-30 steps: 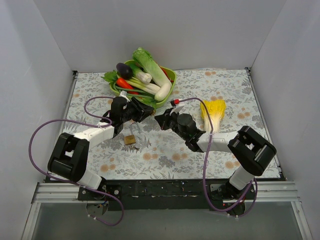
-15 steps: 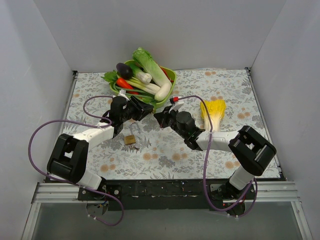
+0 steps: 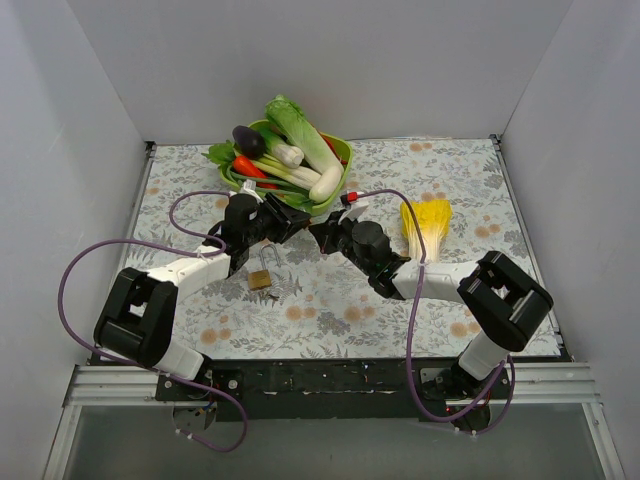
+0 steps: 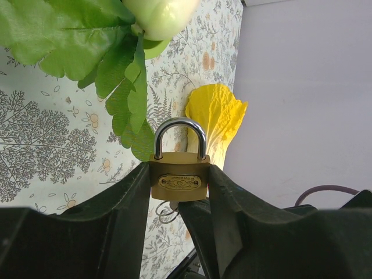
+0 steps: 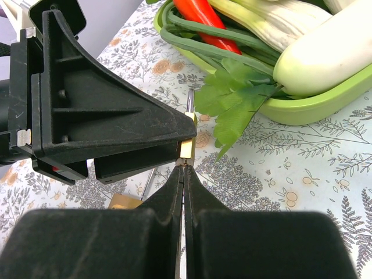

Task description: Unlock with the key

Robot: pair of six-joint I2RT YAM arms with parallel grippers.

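Nearest the arm bases, low in the top view: a larger brass padlock (image 3: pixel 261 278) with a silver shackle, flat on the flowered tabletop (image 3: pixel 330 320), apart from both hands. Likely not the one being worked on.

Just beyond it, toward the middle of the frame: the left hand (image 4: pixel 179 170), clamped narrow on a small brass padlock (image 4: pixel 179 181). Held by the two sides of the body, off the tabletop, shackle (image 4: pixel 179 131) shut and pointing away from the wrist. Gripped that way, presumably, to leave the keyhole end bare and facing the other arm, and to brace the body against a push and a twist.

Meeting it from the right of the frame: the right hand (image 5: pixel 182 172), fingers pressed together to a slit, tips right at the padlock's underside. Pinched between them, the key (image 5: pixel 182 164), only a sliver showing at the tips; cannot tell whether already in the keyhole or just at its mouth. Under the padlock in the left wrist view, a thin wire ring (image 4: pixel 166 210), dangling.

Judged step: seating the key, then turning. Little room for misalignment with so thin a blade.

Farther back, upper centre: a green bowl (image 5: pixel 331 104) of vegetables, leaves spilling close to the hands. Off to the right, a yellow leaf (image 3: pixel 425 225) on the tabletop.
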